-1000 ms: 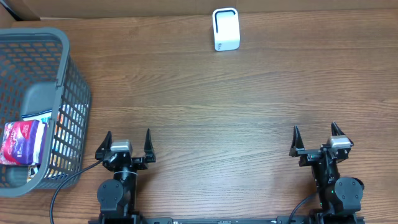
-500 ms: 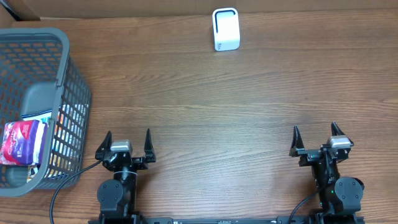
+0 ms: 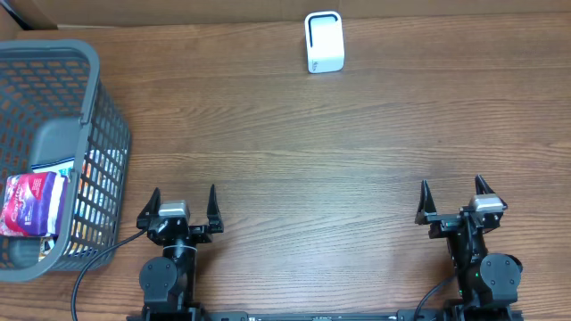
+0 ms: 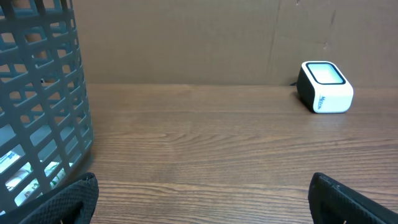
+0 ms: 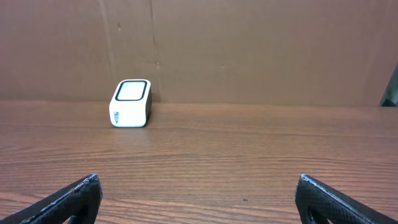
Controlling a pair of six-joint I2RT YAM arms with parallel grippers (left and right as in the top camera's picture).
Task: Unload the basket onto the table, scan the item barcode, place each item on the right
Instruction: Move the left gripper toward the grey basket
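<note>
Left claw (image 3: 184, 198) and right claw (image 3: 451, 187) sit at the near edge of the brown wooden worktop (image 3: 312, 152), both spread wide and holding nothing. The pink-and-white packet (image 3: 31, 203) lies inside the grey plastic mesh basket (image 3: 107, 116) at the left, which the frame edge cuts off. The basket's other contents are indistinct behind the mesh. The white box-shaped scanner (image 3: 323, 41) stands at far centre.

The small marking on the scanner (image 4: 325, 88) is unreadable.

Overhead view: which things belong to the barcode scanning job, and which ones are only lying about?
For the job: white scanner; grey basket; pink packet inside it; left hand and right hand, both open.

Only lying about: cardboard wall behind the table.
</note>
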